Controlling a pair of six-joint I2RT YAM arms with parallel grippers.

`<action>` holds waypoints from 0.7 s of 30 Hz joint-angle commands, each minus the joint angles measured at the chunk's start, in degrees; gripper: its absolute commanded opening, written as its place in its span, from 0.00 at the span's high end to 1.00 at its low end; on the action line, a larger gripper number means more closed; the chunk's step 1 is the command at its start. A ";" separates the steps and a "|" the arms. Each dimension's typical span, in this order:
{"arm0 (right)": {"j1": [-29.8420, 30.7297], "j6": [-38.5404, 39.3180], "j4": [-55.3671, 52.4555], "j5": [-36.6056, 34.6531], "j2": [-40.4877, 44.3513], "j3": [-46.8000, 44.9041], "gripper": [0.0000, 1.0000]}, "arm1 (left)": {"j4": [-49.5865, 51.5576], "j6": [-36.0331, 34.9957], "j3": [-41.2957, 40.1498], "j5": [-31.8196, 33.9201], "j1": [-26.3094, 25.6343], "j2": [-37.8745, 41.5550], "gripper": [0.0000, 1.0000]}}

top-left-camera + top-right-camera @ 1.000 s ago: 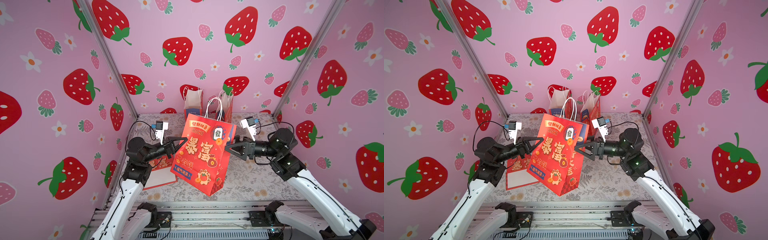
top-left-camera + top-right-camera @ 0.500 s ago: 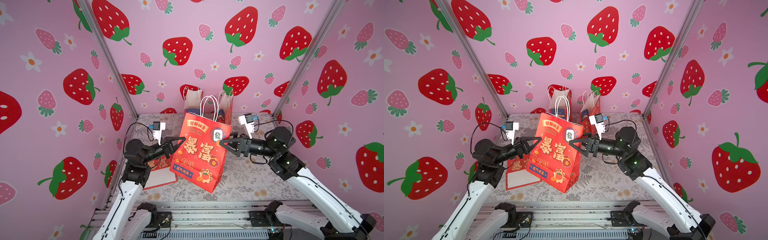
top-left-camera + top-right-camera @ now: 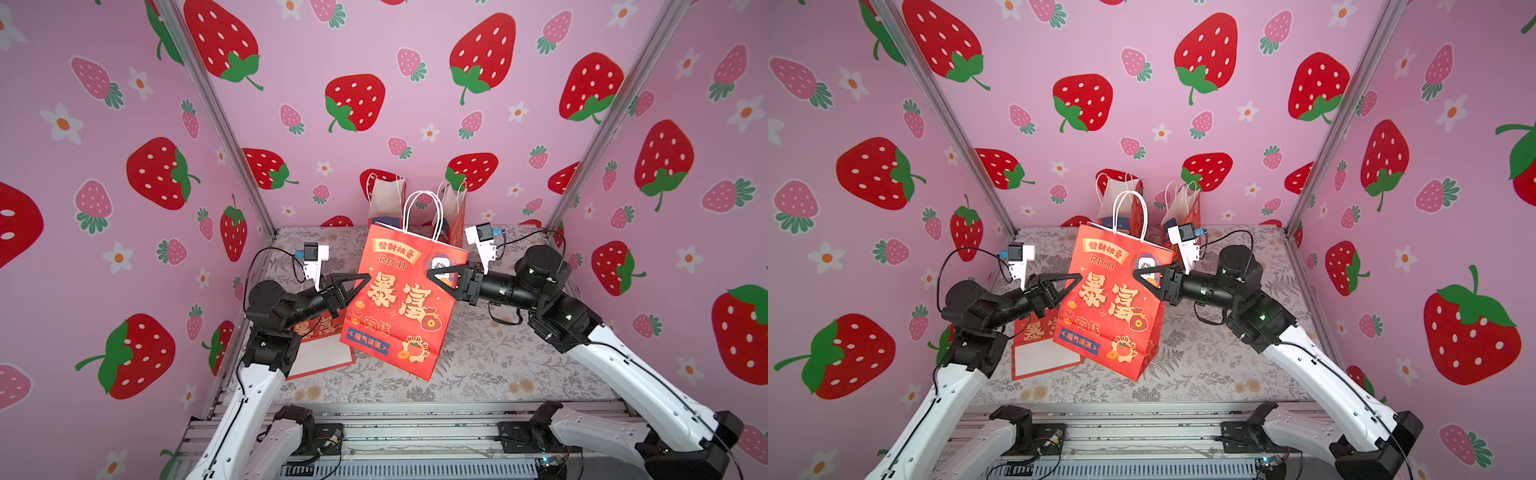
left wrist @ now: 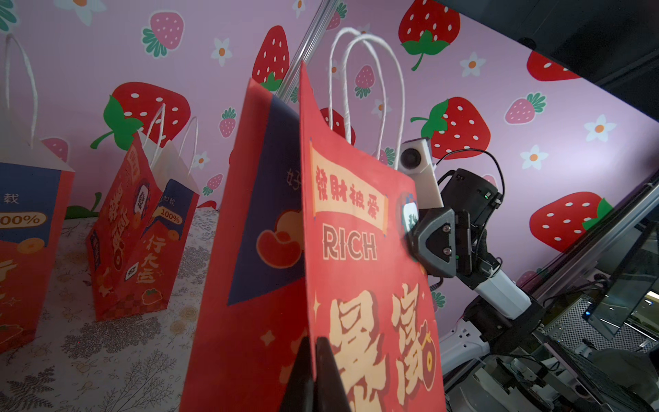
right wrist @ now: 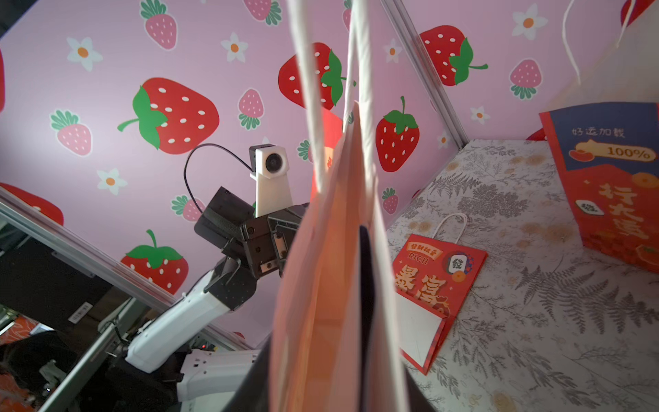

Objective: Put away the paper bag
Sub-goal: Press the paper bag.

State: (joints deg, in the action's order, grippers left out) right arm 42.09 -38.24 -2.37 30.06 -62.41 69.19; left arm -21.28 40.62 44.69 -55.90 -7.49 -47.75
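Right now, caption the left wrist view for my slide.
Left gripper pinches the red paper bag edge; right gripper meets its far side.

Red paper bag (image 3: pixel 401 303) (image 3: pixel 1113 307), upright, tilted slightly, held off the desk (image 3: pixel 498 365) between both arms. Front panel: gold characters, "RICH" banner, "GOOD LUCK" badge near the lower corner. Side gusset red with a navy triangle, seen in the left wrist view (image 4: pixel 264 228). Two white twisted-cord handles (image 3: pixel 419 212) stand up from the rim. Mouth nearly flattened shut.
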 commanded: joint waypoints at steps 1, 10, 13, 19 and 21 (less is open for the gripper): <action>0.29 0.80 0.32 -1.31 0.49 2.19 0.70 | -2.81 0.42 0.13 0.59 0.19 1.40 1.00; 0.33 0.14 2.59 -0.30 0.72 1.61 0.72 | -2.05 0.16 1.07 0.03 -0.23 4.04 1.00; 0.28 -0.66 3.57 2.05 -0.74 2.09 0.61 | -2.01 -0.03 1.35 -0.44 -1.10 3.81 0.99; -0.07 0.15 3.12 2.95 -1.22 2.36 0.85 | 0.20 -1.53 2.01 -0.29 -1.83 3.88 0.96; -1.92 0.04 2.58 5.86 -0.56 2.70 0.94 | 4.97 -4.24 3.07 0.49 -1.83 3.80 0.87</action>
State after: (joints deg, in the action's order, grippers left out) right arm 41.34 -38.44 -0.51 32.23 -63.96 70.26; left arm -19.55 39.53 44.75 -55.46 -8.86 -44.40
